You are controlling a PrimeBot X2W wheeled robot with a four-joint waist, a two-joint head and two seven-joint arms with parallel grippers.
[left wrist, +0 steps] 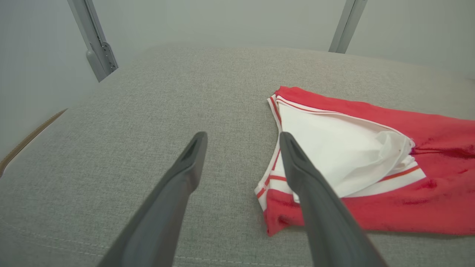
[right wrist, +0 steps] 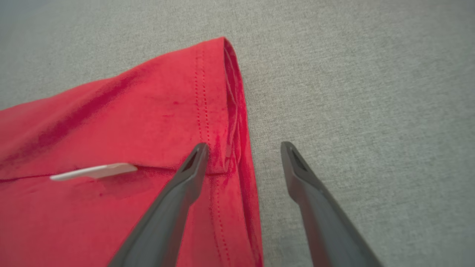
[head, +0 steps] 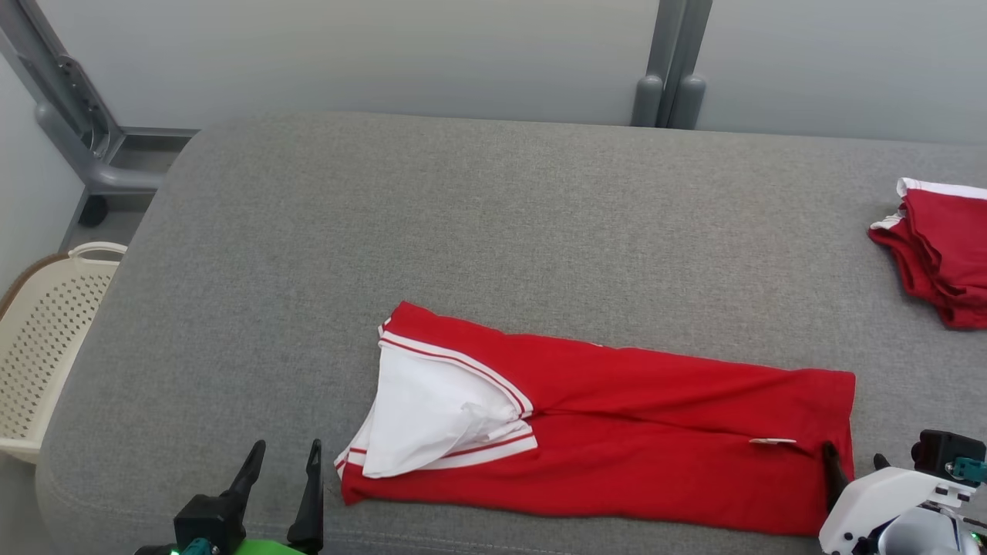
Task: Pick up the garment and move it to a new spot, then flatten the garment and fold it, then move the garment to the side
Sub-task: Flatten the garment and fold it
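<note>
A red garment [head: 655, 432] lies folded into a long strip on the grey padded surface [head: 463, 216], its white lining and striped white trim [head: 432, 408] turned out at the left end. A small white tag [head: 773, 441] pokes out near its right end. My left gripper [head: 284, 455] stands open just left of the garment's trimmed end; in the left wrist view the gripper [left wrist: 242, 138] has one finger over the trim [left wrist: 272, 178]. My right gripper [head: 854, 460] is open astride the right hem; in the right wrist view the gripper [right wrist: 243, 146] straddles the hem edge [right wrist: 232, 111], with the tag [right wrist: 92, 171] to the left.
A second folded red and white garment [head: 937, 254] rests at the surface's right edge. A cream perforated basket [head: 46, 339] stands on the floor to the left. Grey metal posts [head: 669, 77] rise behind against the pale wall. Bare padding stretches behind the garment.
</note>
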